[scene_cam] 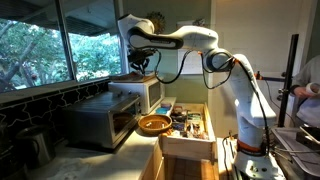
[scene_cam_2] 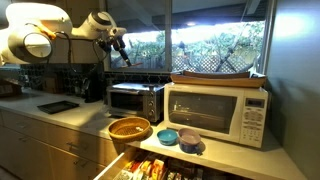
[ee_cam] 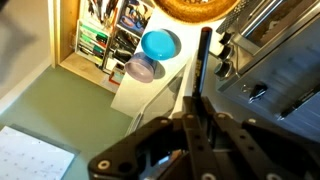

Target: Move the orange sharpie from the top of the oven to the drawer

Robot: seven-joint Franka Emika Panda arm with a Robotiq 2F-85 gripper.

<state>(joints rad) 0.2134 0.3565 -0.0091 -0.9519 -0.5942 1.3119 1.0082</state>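
Your gripper (ee_cam: 197, 108) is clamped on the orange sharpie (ee_cam: 204, 60). In the wrist view the two fingers meet around its lower end, and the rest of the pen sticks out past the tips as a slim bar. It looks dark rather than orange in that view, so treat the colour as unconfirmed. The pen is off every surface, held in the air well above the oven (scene_cam_2: 133, 100) and the white microwave (scene_cam_2: 220, 112) beside it. That height makes sense, because the carry has to clear both appliances before it can drop. Gripping near one end leaves a long free tip, so expect it to swing if you turn the wrist quickly. The drawer (scene_cam: 186, 147) stands pulled out below the counter edge, which suits a drop from above. It already holds a lot of packets and small items, so choose a gap rather than pressing down. The orange bowl (scene_cam: 153, 124) sits on the counter (scene_cam_2: 70, 112) just behind the open drawer, with a blue bowl (ee_cam: 160, 43) and a smaller pale one close by. They lie near your likely descent path, so come in from the room side. The counter is pale and smooth and runs along a wall of large windows (scene_cam: 60, 40) with trees outside. Daylight leaves the gripper backlit in the second exterior view.
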